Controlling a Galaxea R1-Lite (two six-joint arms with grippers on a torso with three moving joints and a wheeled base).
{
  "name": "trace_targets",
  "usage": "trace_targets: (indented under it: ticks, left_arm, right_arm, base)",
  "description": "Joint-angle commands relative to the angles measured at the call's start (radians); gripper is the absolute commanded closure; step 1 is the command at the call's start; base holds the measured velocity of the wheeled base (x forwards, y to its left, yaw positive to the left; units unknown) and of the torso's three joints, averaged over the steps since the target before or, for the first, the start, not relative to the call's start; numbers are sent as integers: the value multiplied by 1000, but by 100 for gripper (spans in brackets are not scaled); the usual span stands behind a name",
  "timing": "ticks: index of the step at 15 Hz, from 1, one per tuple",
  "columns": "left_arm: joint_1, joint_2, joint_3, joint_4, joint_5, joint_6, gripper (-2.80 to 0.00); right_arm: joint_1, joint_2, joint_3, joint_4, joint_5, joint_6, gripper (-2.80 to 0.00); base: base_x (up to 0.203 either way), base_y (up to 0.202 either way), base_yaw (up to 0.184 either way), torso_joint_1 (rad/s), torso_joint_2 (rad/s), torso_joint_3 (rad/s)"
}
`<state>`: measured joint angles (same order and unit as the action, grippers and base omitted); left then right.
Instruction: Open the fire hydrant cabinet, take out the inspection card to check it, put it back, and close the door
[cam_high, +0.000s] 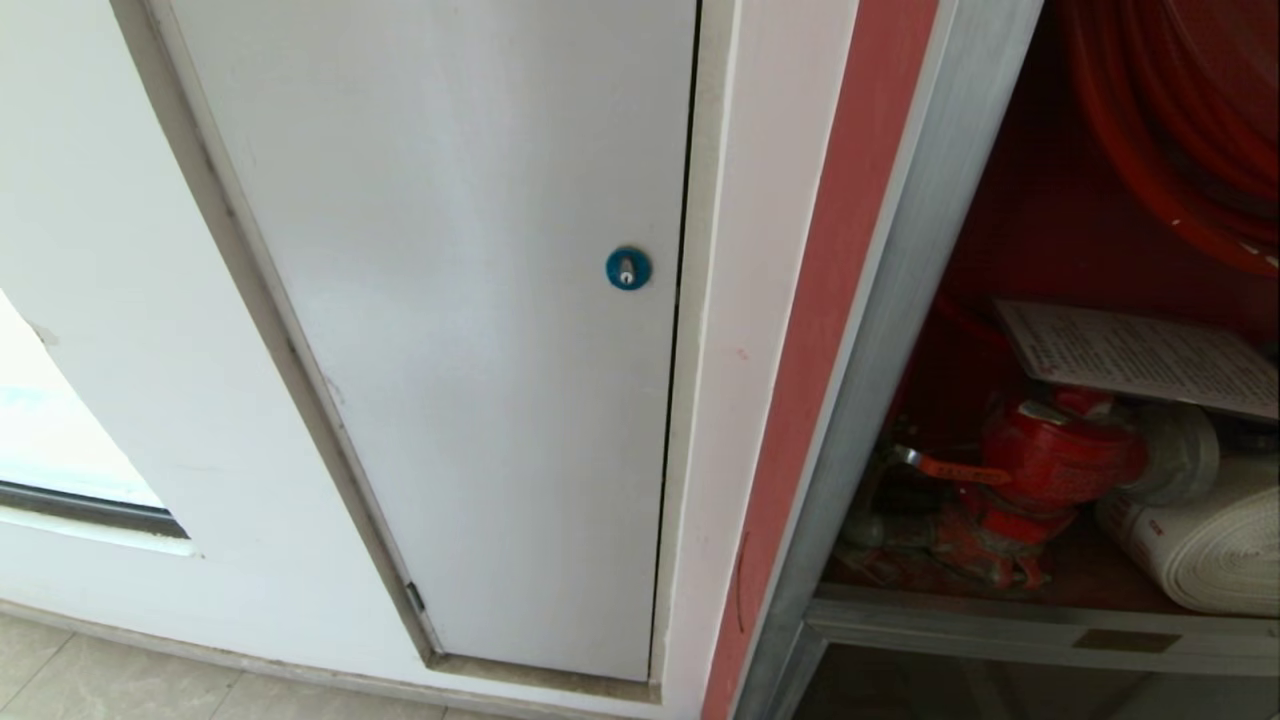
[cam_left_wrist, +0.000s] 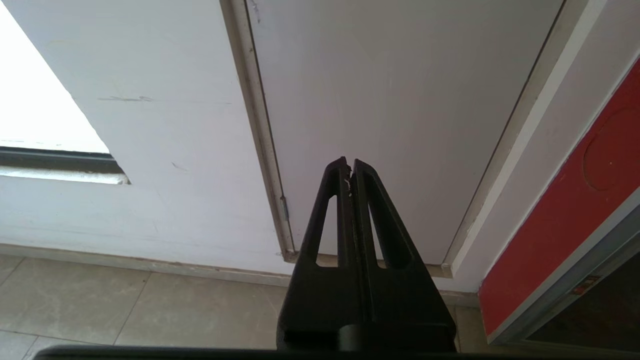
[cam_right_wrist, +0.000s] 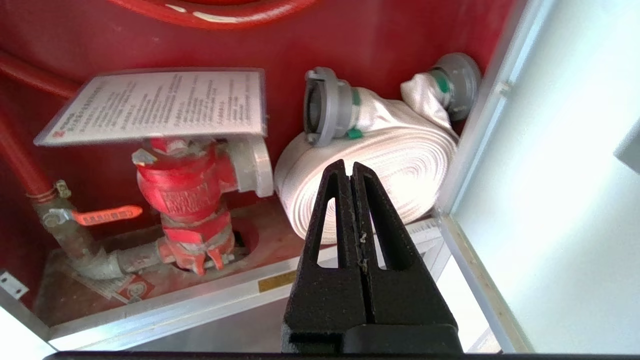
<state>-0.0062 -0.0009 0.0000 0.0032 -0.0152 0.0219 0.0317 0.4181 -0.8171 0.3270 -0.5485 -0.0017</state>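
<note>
Right pincer (cam_right_wrist: 350, 170) shut, empty, before open cabinet (cam_right_wrist: 480, 150); card (cam_right_wrist: 155, 107) laid atop valve (cam_right_wrist: 185, 190). Left pincer (cam_left_wrist: 349, 165) shut, empty. Door-closing left.

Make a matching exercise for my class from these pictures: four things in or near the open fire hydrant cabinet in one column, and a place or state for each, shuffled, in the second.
Things
1. inspection card
2. rolled hose
3. round blue lock
4. right claw

Place or state
A. on the plain white panel
B. shut, holding nothing, in front of the cabinet's opening
C. lying on top of the red valve
D. coiled, white, beside the valve inside the fire hydrant cabinet

Pairs: 1-C, 2-D, 3-A, 4-B
</note>
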Motion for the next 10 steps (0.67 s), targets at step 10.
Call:
trace_targets:
  ticks: [10]
  left_arm:
    - [0,1,0,0,0,0,0]
  right_arm:
    - [-20,-402,593,-230,400,114,0]
  base:
    - [0,0,0,0,0,0]
